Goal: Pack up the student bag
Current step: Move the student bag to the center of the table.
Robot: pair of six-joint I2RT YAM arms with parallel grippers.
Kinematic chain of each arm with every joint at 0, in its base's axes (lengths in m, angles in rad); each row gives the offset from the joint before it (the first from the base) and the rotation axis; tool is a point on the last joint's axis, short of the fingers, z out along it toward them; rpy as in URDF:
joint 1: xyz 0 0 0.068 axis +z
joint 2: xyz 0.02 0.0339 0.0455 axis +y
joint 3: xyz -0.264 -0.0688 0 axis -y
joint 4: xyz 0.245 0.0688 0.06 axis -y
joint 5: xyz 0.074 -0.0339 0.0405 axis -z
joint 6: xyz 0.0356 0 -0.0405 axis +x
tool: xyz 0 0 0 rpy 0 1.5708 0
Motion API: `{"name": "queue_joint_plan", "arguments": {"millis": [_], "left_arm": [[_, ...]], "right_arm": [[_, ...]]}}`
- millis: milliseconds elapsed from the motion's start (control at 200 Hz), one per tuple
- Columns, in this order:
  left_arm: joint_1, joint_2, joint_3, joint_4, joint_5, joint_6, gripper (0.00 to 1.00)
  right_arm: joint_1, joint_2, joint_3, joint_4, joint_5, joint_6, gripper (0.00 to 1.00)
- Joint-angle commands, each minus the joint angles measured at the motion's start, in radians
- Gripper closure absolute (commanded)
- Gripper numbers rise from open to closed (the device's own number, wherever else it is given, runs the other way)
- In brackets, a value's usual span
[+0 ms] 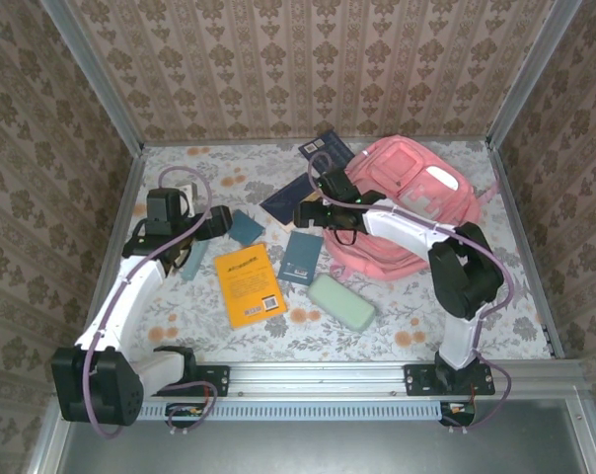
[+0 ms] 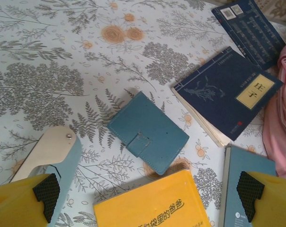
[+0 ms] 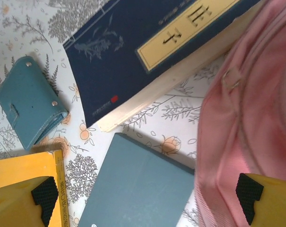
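The pink student bag [image 1: 392, 168] lies at the back right of the table, its fabric edge at the right of the left wrist view [image 2: 280, 118] and the right wrist view [image 3: 247, 118]. Beside it lie a navy book [image 1: 288, 200], a grey-teal notebook [image 1: 300, 257], a yellow book [image 1: 249, 284] and a small teal wallet [image 1: 246, 227]. My left gripper [image 2: 147, 198] hangs open above the yellow book [image 2: 152, 203], near the wallet [image 2: 147, 130]. My right gripper [image 3: 147, 198] is open over the notebook [image 3: 138, 189], next to the bag, holding nothing.
A second navy book [image 1: 326, 150] rests at the back by the bag. A pale green pencil case [image 1: 341, 301] sits near the front. A light blue case with a cream flap [image 2: 53, 156] lies left of the yellow book. Patterned walls enclose the floral tablecloth [image 1: 180, 168].
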Motion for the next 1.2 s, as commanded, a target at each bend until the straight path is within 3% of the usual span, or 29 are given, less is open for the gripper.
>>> {"name": "queue_joint_plan", "arguments": {"millis": [0,230,370,530,745,930,1070,1195], "left_arm": [[-0.061,0.006,0.008,-0.019,-0.028,-0.008,0.00],[-0.251,0.060,0.020,0.017,-0.070,-0.135,0.00],[-0.362,0.135,0.055,0.040,-0.087,-0.183,0.00],[-0.414,0.228,0.123,0.019,-0.121,-0.244,0.00],[-0.472,0.319,0.205,-0.057,-0.195,-0.255,0.00],[-0.475,0.315,0.209,-0.063,-0.216,-0.240,0.00],[-0.475,0.302,0.203,-0.057,-0.213,-0.237,0.00],[-0.477,0.298,0.188,-0.034,-0.188,-0.247,0.00]], "right_arm": [[-0.030,-0.105,-0.017,-0.123,0.088,-0.093,0.00],[-0.104,-0.294,-0.254,-0.151,0.178,-0.163,0.00],[-0.100,-0.365,-0.384,-0.117,0.163,-0.220,0.01],[-0.049,-0.352,-0.455,-0.040,0.125,-0.240,0.05],[0.049,-0.176,-0.366,-0.003,-0.021,-0.150,0.29],[0.152,-0.022,-0.179,0.004,-0.054,-0.112,0.28],[0.163,0.061,-0.015,-0.059,-0.040,-0.130,0.27],[0.154,0.038,0.030,-0.108,0.021,-0.173,0.24]]}}
